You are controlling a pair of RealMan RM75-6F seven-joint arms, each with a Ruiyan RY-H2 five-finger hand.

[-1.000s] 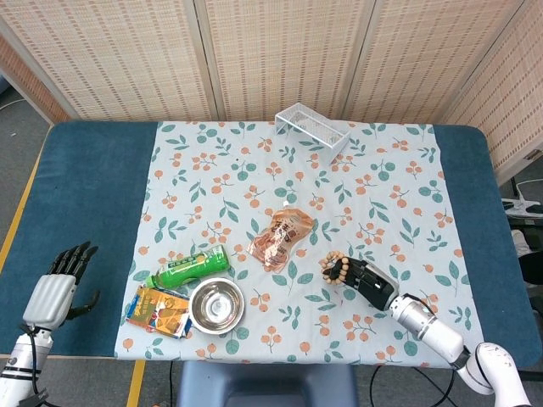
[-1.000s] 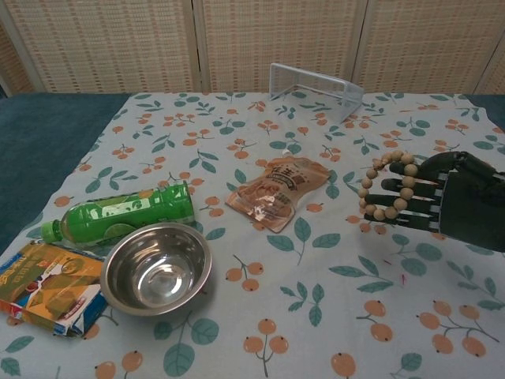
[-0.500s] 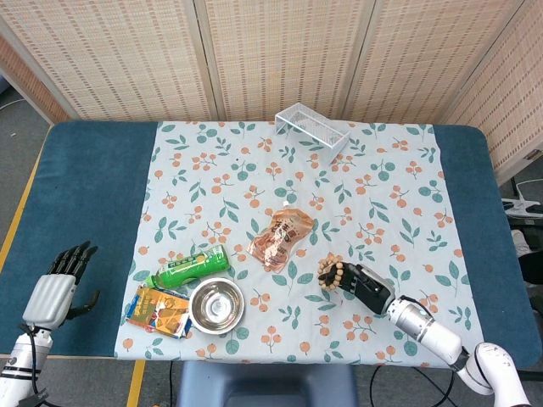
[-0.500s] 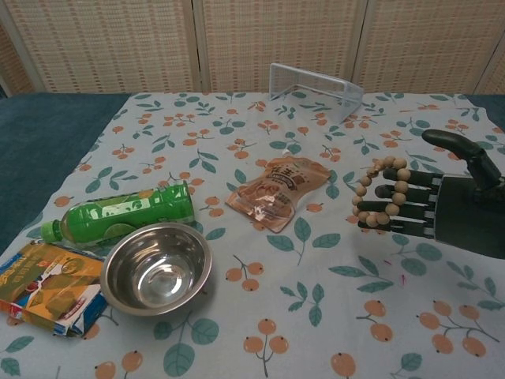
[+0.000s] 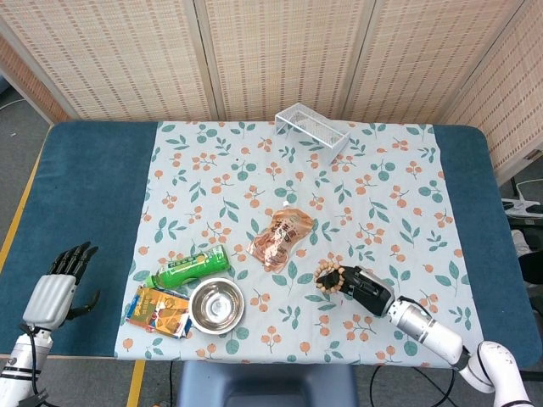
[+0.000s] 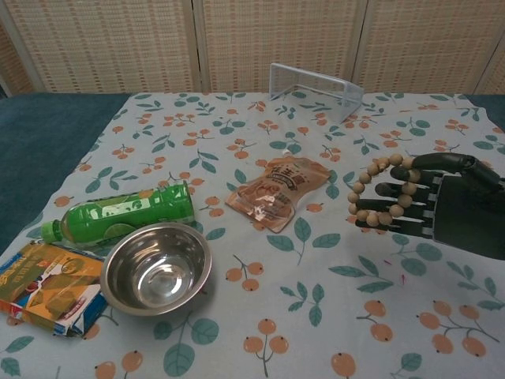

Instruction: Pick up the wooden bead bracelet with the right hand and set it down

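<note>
A: Where is the wooden bead bracelet (image 6: 382, 189)?

B: Looped around the extended fingers (image 6: 398, 207) of my right hand (image 6: 442, 207), above the floral tablecloth (image 6: 260, 150); the thumb lies along its top, so the hand holds it; the snack pouch (image 6: 277, 192) lies to its left, apart.

A: And the other hand?

B: My left hand (image 5: 61, 283) is held above the blue table edge (image 5: 85, 212), fingers spread, holding nothing; the green bottle (image 6: 118, 213), steel bowl (image 6: 156, 267) and orange packet (image 6: 47, 286) lie between.

Table: blue top (image 5: 93, 186), floral cloth (image 5: 373, 212) over it.
Beside steel bowl (image 6: 156, 268): green bottle (image 6: 122, 212), snack box (image 6: 49, 287).
Beyond bowl: snack pouch (image 6: 278, 192), clear plastic stand.
</note>
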